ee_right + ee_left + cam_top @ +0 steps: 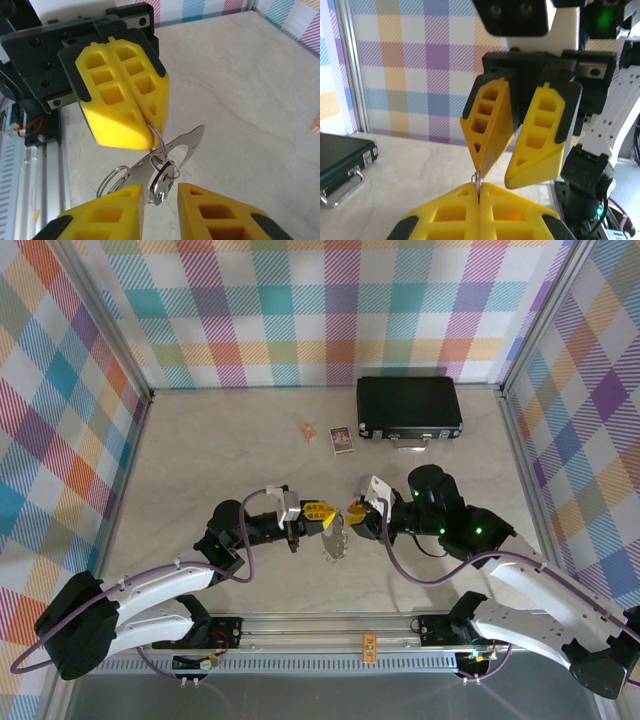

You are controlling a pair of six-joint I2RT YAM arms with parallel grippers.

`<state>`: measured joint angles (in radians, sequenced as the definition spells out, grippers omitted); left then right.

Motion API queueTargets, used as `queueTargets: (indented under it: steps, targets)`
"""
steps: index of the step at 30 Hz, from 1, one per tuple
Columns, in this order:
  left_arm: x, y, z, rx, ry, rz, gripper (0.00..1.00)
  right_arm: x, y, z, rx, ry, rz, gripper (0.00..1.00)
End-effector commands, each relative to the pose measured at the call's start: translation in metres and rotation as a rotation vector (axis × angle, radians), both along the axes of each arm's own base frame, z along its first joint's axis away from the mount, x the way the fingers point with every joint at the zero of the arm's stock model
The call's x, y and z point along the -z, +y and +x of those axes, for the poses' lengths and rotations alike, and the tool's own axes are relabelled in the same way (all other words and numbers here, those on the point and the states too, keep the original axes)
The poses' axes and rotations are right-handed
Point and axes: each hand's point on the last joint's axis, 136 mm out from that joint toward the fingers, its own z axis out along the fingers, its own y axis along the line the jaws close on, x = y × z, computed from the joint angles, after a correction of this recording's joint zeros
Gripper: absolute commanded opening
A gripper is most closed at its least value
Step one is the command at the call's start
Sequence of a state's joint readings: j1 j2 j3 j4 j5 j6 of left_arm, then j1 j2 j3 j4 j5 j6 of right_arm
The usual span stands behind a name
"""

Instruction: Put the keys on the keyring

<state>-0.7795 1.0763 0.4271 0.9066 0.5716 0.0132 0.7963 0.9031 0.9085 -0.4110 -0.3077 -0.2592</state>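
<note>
- left gripper (150, 127) pinched shut on the keyring (156, 142), midair between the arms, a key (161, 182) dangling off it
- right gripper (499, 172) jaws apart, holding nothing
- looks mid-threading; next it'd need a careful pinch on that key

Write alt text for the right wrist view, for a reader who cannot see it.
The left gripper, shut, pinches a keyring that carries a key and a flat metal plate. The right gripper is open below, its fingers either side of the key.
</note>
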Motion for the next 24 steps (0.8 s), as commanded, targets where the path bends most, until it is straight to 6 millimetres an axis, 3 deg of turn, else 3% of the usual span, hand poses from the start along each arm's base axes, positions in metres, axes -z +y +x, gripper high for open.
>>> queueTargets:
  steps: [1,13,19,24]
  targets:
    - [-0.0304,0.0061,-0.0106,0.037,-0.072,-0.105,0.0,-0.0206,0.0086,-0.0027,-0.042,0.025,0.099,0.23]
    - [-0.035,0.0048,-0.0159,0.073,-0.078,-0.109,0.0,-0.0273,0.0122,-0.003,-0.104,0.076,0.144,0.26]
    - [-0.0337,0.0035,-0.0156,0.077,-0.073,-0.105,0.0,-0.0269,0.0119,-0.0072,-0.135,0.095,0.15,0.13]
    - [-0.0341,0.0033,-0.0159,0.08,-0.074,-0.104,0.0,-0.0257,0.0123,-0.0103,-0.154,0.102,0.151,0.14]
